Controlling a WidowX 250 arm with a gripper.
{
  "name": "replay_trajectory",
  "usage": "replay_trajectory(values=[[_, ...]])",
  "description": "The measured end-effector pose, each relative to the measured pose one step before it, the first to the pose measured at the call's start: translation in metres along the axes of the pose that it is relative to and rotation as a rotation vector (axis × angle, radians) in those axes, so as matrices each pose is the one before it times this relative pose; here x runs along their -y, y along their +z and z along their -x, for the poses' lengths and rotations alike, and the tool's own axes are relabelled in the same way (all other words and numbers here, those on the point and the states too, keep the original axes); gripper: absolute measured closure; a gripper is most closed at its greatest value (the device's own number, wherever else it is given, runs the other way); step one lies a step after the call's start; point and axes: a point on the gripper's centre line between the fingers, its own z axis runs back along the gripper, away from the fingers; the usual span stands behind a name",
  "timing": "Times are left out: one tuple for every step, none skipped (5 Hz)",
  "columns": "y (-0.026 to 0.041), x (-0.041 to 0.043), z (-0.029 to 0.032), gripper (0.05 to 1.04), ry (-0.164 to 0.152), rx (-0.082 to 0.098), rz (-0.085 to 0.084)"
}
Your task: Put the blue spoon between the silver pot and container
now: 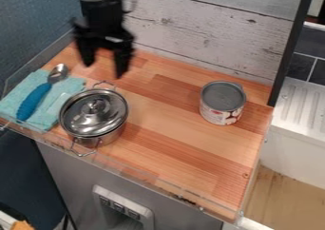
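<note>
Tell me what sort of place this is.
Probably a toy kitchen setup: a lidded silver pot, a can and a blue-handled spoon on a cloth share a wooden counter.

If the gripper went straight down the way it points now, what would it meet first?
Likely the wooden tabletop just behind the silver pot, though its rear handle looks close to the line below the gripper; depth is unclear.

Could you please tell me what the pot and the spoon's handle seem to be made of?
The pot looks like polished metal, probably stainless steel, given its silvery, mirror-like highlights. The spoon's handle is an even, opaque blue, which suggests plastic or silicone, though I can't say which.
</note>
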Motion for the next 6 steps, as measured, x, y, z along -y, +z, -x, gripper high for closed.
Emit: replay_trajectory(values=[[-0.00908,-0.03389,0.01238,0.083,0.0511,0.0031,-0.0186],[-0.00962,-0.01696,0.00641,0.083,0.0459,-0.0071,0.0074],[-0.01754,-0.01722,0.00838,0.083,0.0274,-0.0525,0.0132],[-0.01186,-0.0134,0.00205,0.083,-0.0195,-0.0122,0.0088],[-0.00167,-0.01184,0.00108,0.083,-0.0358,0.0306,-0.004],[-0.00389,-0.00642,0.00455,0.083,-0.0025,-0.0261,-0.0276]])
